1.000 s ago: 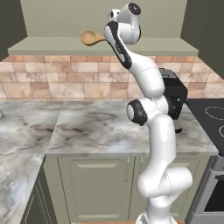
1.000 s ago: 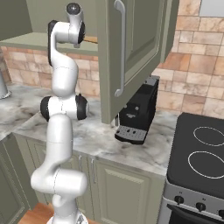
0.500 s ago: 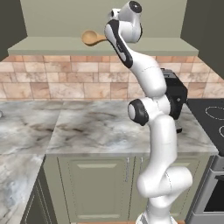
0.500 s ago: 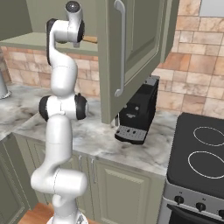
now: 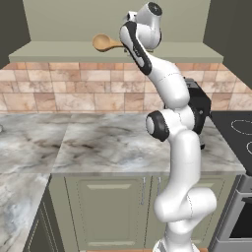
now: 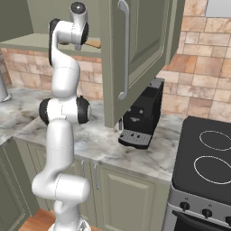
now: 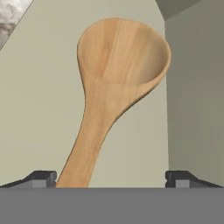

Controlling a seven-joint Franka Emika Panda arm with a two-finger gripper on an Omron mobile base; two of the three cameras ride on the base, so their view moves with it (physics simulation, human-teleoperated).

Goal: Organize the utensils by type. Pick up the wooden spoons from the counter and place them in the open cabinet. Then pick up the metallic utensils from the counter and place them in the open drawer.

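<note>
Placing step: wooden spoon [image 7: 116, 83] is laid bowl-out over the open cabinet [image 5: 59, 51] shelf. Gripper [image 7: 111, 180] fingers stand wide apart; only the left tip is beside the handle, so release is judged done.

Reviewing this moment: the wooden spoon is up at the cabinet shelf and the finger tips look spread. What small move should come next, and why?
Probably a short straight retreat of the gripper from the cabinet. The wooden spoon appears to lie on the shelf, and the finger tips stand wide apart, the handle near only one of them, so it looks released. Pulling straight back should avoid nudging it.
</note>
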